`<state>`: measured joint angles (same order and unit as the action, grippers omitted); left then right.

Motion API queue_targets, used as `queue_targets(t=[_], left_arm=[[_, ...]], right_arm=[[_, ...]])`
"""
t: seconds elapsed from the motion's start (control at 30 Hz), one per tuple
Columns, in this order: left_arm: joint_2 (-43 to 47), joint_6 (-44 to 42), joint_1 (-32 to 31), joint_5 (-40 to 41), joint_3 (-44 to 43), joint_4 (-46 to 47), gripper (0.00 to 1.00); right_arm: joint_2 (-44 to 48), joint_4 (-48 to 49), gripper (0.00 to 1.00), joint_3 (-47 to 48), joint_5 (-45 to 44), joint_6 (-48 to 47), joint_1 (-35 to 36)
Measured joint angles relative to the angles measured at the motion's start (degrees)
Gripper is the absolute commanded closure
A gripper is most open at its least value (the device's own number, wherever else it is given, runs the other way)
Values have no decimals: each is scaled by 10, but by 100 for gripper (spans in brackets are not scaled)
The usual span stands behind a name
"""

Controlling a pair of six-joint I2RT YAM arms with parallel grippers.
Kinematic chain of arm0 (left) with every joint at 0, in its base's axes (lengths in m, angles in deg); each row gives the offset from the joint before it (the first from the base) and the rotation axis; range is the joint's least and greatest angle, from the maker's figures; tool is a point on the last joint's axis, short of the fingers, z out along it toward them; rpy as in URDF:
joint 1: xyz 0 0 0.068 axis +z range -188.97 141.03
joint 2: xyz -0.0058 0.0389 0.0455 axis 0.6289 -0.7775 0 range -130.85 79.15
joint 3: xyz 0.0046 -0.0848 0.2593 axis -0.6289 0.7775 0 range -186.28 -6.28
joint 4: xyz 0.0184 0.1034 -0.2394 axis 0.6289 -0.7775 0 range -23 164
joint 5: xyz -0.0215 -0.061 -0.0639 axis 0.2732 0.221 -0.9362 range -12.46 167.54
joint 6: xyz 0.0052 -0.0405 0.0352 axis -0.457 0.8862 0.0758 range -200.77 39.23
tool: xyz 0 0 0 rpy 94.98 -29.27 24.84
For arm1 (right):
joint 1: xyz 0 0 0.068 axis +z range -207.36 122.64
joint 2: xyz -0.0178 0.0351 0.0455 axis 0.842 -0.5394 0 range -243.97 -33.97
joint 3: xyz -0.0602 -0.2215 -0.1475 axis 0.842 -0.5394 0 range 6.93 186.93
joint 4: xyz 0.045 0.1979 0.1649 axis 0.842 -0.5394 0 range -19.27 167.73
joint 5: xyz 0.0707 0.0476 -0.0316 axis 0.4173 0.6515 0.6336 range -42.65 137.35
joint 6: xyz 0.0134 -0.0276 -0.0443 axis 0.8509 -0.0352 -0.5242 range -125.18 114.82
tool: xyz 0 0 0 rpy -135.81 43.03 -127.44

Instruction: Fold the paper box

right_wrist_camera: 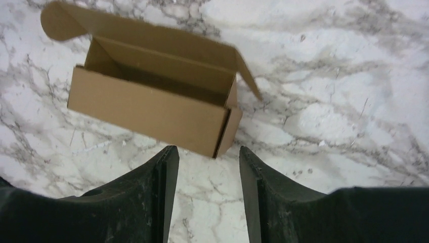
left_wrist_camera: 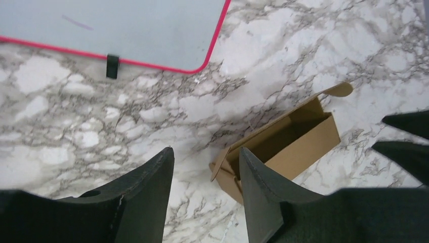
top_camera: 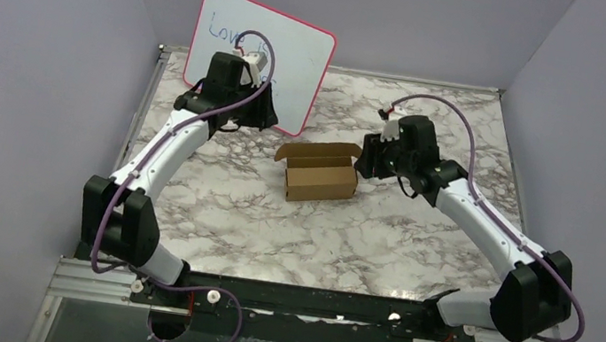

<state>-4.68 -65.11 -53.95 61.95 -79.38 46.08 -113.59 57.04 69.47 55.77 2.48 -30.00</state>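
Note:
The paper box (top_camera: pixel 321 174) is a small brown cardboard box standing on the marble table, its top open and its lid flap raised at the back. It also shows in the left wrist view (left_wrist_camera: pixel 291 144) and the right wrist view (right_wrist_camera: pixel 152 106). My left gripper (top_camera: pixel 244 118) hovers to the box's left, open and empty (left_wrist_camera: pixel 205 154). My right gripper (top_camera: pixel 370 158) is just right of the box, open and empty (right_wrist_camera: pixel 208 152), apart from the box's near corner.
A pink-framed whiteboard (top_camera: pixel 260 56) with blue writing stands at the back left, behind my left gripper; it also shows in the left wrist view (left_wrist_camera: pixel 126 30). Purple walls enclose the marble table (top_camera: pixel 292 223) on three sides.

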Motion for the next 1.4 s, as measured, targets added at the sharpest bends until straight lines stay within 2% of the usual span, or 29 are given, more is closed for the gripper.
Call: queue_targets(t=[0.23, 0.43, 0.67, 0.87, 1.07, 1.4], left_arm=[[-116, -18, -1, -50, -115, -2, 60], [-232, -28, -8, -89, -195, -19, 61], [-294, -38, -42, -114, -227, -29, 61], [-337, -53, -68, -134, -239, -39, 63], [-363, -69, -80, -151, -239, -59, 64], [-362, -78, -98, -185, -217, -75, 65]], right_arm=[[98, 30, 60, -133, -2, 43, 47], [143, 71, 63, -211, -2, 74, 89], [121, 142, 68, -266, -5, 109, 135], [93, 236, 71, -292, -21, 125, 147], [40, 309, 72, -293, -35, 133, 148], [-11, 372, 72, -275, -60, 139, 150]])
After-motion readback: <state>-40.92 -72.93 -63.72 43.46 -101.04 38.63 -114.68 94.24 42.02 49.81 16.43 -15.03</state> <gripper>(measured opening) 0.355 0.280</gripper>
